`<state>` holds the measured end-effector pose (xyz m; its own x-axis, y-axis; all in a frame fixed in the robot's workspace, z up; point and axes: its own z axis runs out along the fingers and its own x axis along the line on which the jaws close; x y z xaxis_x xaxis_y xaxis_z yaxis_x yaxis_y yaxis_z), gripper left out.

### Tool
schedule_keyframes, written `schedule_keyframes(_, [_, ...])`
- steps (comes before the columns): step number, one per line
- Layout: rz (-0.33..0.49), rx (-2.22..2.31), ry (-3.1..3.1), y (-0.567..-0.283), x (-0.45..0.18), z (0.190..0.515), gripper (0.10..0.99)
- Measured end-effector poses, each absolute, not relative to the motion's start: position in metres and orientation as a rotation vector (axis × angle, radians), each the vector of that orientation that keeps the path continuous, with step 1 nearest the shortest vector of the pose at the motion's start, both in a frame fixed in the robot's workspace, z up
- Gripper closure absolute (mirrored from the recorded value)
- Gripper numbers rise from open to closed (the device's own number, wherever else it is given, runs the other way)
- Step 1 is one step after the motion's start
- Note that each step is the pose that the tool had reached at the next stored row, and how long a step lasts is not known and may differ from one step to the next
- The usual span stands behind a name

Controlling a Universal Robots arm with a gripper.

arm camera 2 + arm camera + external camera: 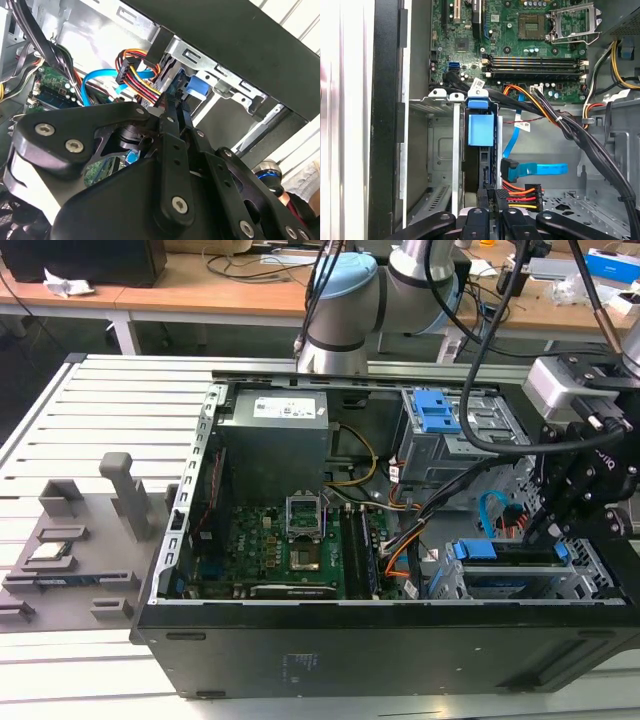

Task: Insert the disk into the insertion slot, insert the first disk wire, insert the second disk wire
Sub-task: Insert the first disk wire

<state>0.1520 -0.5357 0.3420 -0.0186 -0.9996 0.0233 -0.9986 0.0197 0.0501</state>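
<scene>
Blue-framed disk (481, 129) seemingly inside sheet-metal slot (442, 150)

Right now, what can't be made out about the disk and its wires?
Disk label: first wrist view, disk stands edge-on in the insertion slot.
Disk sockets: first wrist view, behind the coloured power wire and the gripper.
Whether that wire is seated: same cover.
Blue wire's far end: first wrist view, passes behind black cables.

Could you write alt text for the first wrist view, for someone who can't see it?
The gripper sits by a red, orange and yellow wire connector, beside the blue-framed disk seated in the silver insertion slot. A green motherboard lies beyond.
</scene>
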Motion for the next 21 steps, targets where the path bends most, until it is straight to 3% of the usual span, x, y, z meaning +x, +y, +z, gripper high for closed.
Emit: schedule_keyframes(21, [-0.029, 2.132, -2.234, -0.5375, 0.1529, 0.3412, 0.918])
